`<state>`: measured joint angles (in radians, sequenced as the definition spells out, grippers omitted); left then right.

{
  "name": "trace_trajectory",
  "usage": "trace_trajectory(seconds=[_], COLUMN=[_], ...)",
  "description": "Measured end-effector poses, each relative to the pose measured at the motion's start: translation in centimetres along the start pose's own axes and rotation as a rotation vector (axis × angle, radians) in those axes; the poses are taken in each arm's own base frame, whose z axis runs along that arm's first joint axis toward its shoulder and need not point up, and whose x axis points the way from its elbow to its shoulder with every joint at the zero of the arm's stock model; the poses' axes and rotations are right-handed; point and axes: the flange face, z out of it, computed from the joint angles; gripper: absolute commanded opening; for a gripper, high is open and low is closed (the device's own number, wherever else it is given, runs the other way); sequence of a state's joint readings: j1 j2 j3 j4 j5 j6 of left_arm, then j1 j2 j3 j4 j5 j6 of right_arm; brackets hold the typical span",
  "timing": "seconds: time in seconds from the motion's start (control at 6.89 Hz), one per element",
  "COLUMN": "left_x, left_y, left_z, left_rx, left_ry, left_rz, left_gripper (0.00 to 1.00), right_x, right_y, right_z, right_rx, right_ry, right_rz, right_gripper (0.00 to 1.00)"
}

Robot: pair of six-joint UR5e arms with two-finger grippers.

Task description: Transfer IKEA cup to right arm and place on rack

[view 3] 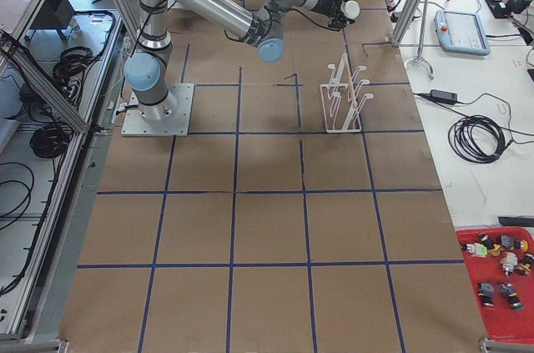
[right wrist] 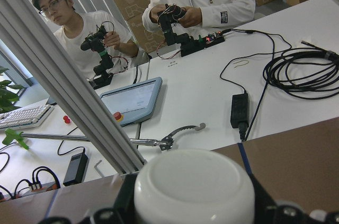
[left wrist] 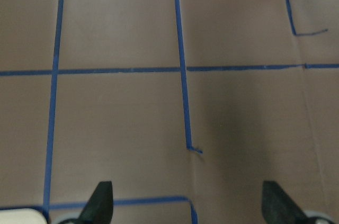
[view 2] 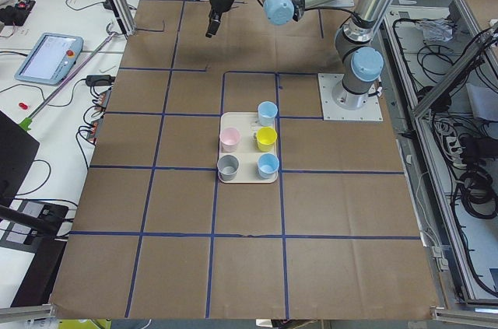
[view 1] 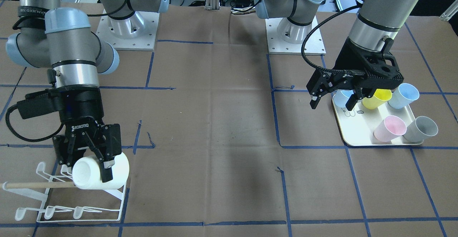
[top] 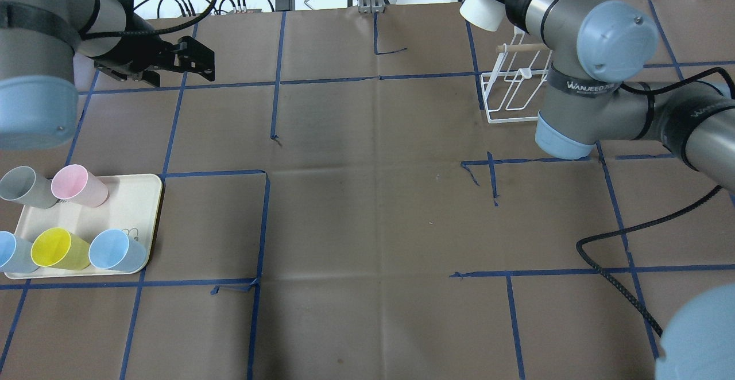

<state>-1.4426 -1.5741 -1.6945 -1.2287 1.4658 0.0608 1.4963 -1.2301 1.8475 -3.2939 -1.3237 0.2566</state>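
Note:
My right gripper (view 1: 87,167) is shut on a white cup (view 1: 120,169) that it holds on its side in the air, above the white wire rack (view 1: 82,212) with its wooden dowel (view 1: 32,185). In the overhead view the cup (top: 481,11) sits past the rack's (top: 513,90) far end. The right wrist view shows the cup's base (right wrist: 193,192) between the jaws. In the exterior right view the cup (view 3: 351,9) is clear of the rack (view 3: 345,101). My left gripper (view 1: 332,101) is open and empty, in the air by the tray; its fingertips (left wrist: 100,203) stand wide apart.
A cream tray (view 1: 357,138) holds a pink cup (view 1: 390,129), a grey cup (view 1: 422,129), a yellow cup (view 1: 377,99) and two blue cups (view 1: 404,95). Blue tape lines cross the brown table. Two operators sit beyond the table's far edge (right wrist: 201,1).

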Motion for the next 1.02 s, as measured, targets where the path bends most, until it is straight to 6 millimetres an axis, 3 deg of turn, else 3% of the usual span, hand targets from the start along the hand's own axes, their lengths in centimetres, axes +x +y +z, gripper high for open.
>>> trace_trajectory(seconds=[0.29, 0.44, 0.73, 1.02], left_x=[1.6, 2.2, 2.2, 0.3], left_y=[0.9, 1.3, 2.0, 2.8], left_z=[-1.1, -1.4, -2.0, -2.7], left_rx=[-0.12, -0.134, -0.136, -0.145], left_ry=[-0.096, -0.124, -0.137, -0.144], left_rz=[-0.025, -0.015, -0.01, -0.048], left_gripper=[0.99, 0.99, 0.99, 0.99], right_x=[4.5, 6.0, 7.5, 8.3], right_y=[-2.3, -2.4, -1.3, 0.6], right_z=[2.7, 4.2, 5.9, 6.9], right_rx=[0.035, 0.041, 0.049, 0.022], right_ry=[0.047, 0.058, 0.068, 0.07], right_rz=[-0.182, -0.243, -0.284, -0.28], right_gripper=[0.13, 0.14, 0.14, 0.14])
